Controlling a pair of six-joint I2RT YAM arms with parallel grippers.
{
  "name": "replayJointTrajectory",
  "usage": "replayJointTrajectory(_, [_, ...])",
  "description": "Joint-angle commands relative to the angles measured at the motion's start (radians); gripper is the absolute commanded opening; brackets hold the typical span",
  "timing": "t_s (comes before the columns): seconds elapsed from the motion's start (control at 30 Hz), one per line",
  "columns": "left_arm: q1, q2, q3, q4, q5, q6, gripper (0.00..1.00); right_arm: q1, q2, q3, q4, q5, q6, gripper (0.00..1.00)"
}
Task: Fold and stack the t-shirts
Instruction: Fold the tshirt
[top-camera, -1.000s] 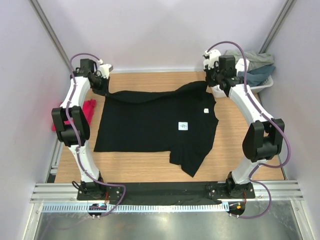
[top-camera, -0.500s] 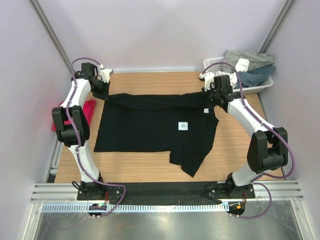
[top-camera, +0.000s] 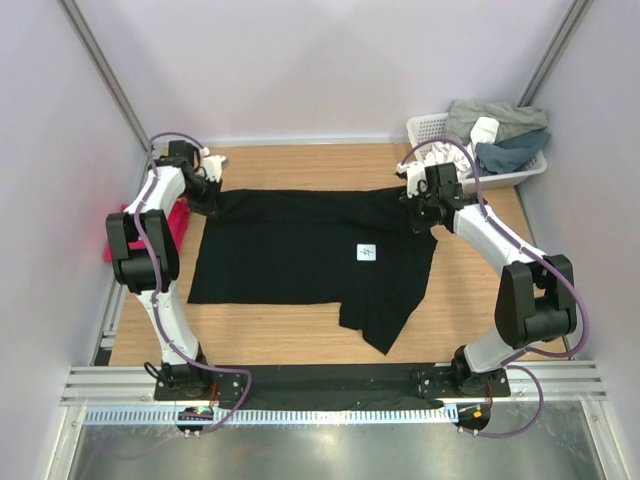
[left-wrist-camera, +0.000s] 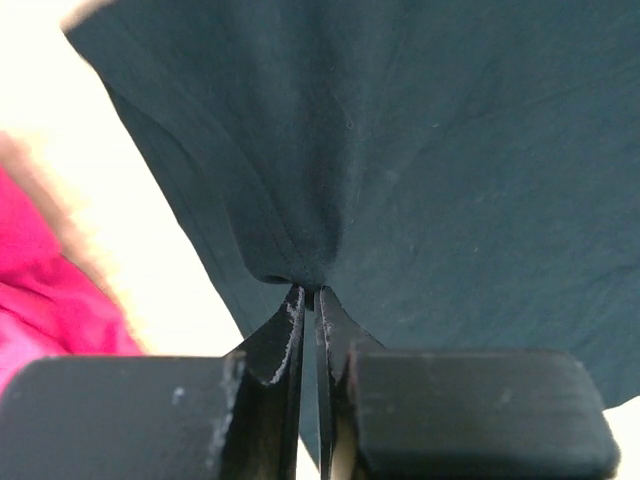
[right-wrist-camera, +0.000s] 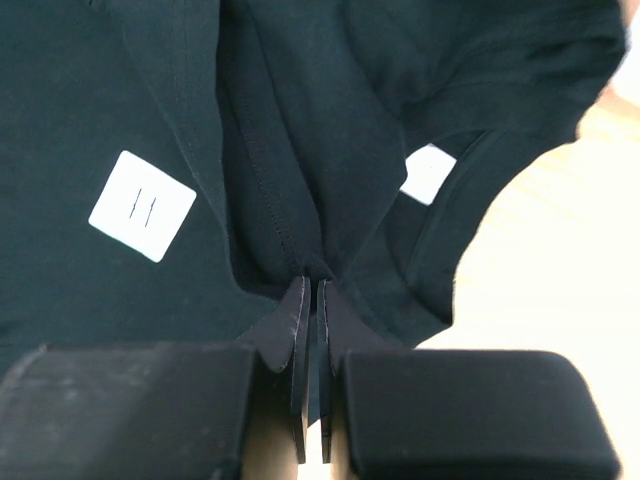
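Note:
A large black t-shirt (top-camera: 300, 255) lies spread on the wooden table, a small white tag (top-camera: 367, 252) on its front. Its far edge is folded over toward the near side and held at both ends. My left gripper (top-camera: 207, 197) is shut on the far left corner; in the left wrist view the left gripper (left-wrist-camera: 308, 291) pinches a bunch of black cloth (left-wrist-camera: 420, 150). My right gripper (top-camera: 417, 207) is shut on the far right part, and the right wrist view shows the right gripper (right-wrist-camera: 310, 283) clamping a hemmed fold near two white tags (right-wrist-camera: 142, 205). A pink t-shirt (top-camera: 178, 215) lies at the table's left edge.
A white latticed basket (top-camera: 425, 127) with grey and blue-grey clothes (top-camera: 500, 125) stands at the far right corner. Bare wood (top-camera: 300, 165) shows beyond the black shirt. Walls close in the table on three sides. The pink cloth (left-wrist-camera: 40, 310) lies just left of my left gripper.
Both grippers have come down and toward the near side, carrying the black shirt's far edge. The right one has moved from beside the basket onto the shirt, flattening the raised fold.

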Motion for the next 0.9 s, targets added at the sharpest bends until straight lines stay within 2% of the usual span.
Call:
replayJointTrajectory(0.0, [0.020, -0.054, -0.051, -0.005, -0.047, -0.051, 0.07, 0.008, -0.041, -0.007, -0.037, -0.031, 0.016, 0.01])
replayJointTrajectory(0.03, [0.025, -0.066, -0.088, 0.010, -0.050, -0.064, 0.14, 0.008, -0.048, -0.016, -0.043, -0.029, 0.018, 0.02])
replayJointTrajectory(0.07, [0.028, -0.077, -0.105, 0.019, -0.055, -0.072, 0.16, 0.007, -0.060, -0.021, -0.048, -0.028, 0.021, 0.05])
replayJointTrajectory(0.1, [0.028, -0.083, -0.116, 0.025, -0.061, -0.076, 0.19, 0.007, -0.064, -0.024, -0.048, -0.026, 0.021, 0.13])
replayJointTrajectory(0.13, [0.028, -0.093, -0.122, 0.036, -0.066, -0.081, 0.26, 0.008, -0.067, -0.029, -0.050, -0.027, 0.021, 0.28])
replayJointTrajectory(0.2, [0.026, -0.093, -0.108, 0.045, -0.084, -0.093, 0.38, 0.007, -0.076, -0.021, -0.037, -0.021, 0.021, 0.34])
replayJointTrajectory(0.3, [0.031, -0.085, -0.042, 0.064, -0.101, -0.110, 0.48, 0.007, -0.052, 0.035, -0.017, -0.009, 0.018, 0.41])
replayJointTrajectory(0.43, [0.032, -0.047, 0.062, 0.062, -0.092, -0.156, 0.52, 0.008, 0.017, 0.137, 0.002, -0.021, 0.015, 0.43])
replayJointTrajectory(0.6, [0.031, 0.039, 0.171, -0.005, -0.069, -0.194, 0.51, 0.008, 0.111, 0.210, 0.024, -0.058, 0.027, 0.44])
replayJointTrajectory(0.87, [0.028, 0.076, 0.183, -0.074, 0.057, -0.219, 0.47, 0.036, 0.263, 0.326, -0.068, -0.129, -0.030, 0.53])
